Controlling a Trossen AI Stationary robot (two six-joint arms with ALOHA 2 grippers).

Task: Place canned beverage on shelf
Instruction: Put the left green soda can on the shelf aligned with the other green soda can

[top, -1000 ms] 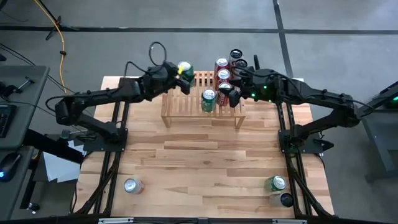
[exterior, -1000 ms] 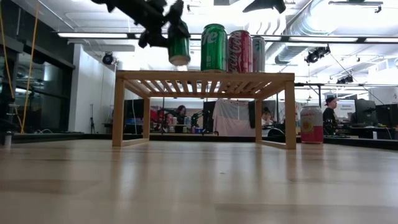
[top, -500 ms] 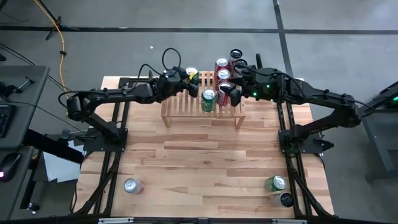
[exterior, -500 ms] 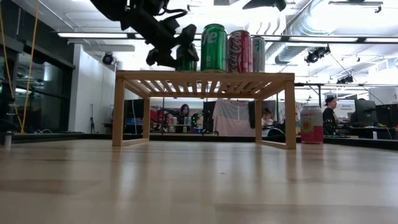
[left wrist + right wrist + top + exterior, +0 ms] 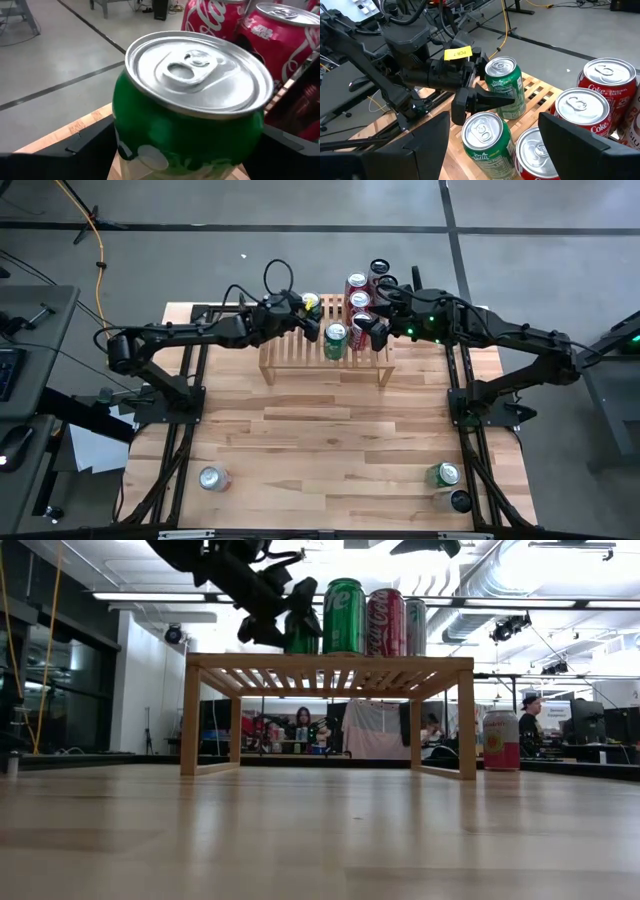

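While the wooden table (image 5: 340, 440) stretches wide beneath both arms, the shelf (image 5: 290, 352), a low light-wood rack with thin parallel slats and short legs, sits under the two claws at the table's far edge. Judging by what stands there, the task is well along: a green can (image 5: 335, 340) and several red cans (image 5: 358, 302) already stand on the slats, between the two claws.

The left gripper (image 5: 303, 312) is open around another green can (image 5: 506, 90), fingers loose at its sides, with it upright on the slats just beside the standing green one. In the low view its base looks level with the neighbours, so it seems set down; only the retreat remains. The right gripper (image 5: 378, 330) waits by the red cans, its fingers spread with nothing between them.

Well away from both claws, at the table's near edge, a can standing upright and two more cans (image 5: 445, 476) still need shelving. All the cans are smooth glossy cylinders with brushed silver or black lids and pull tabs.
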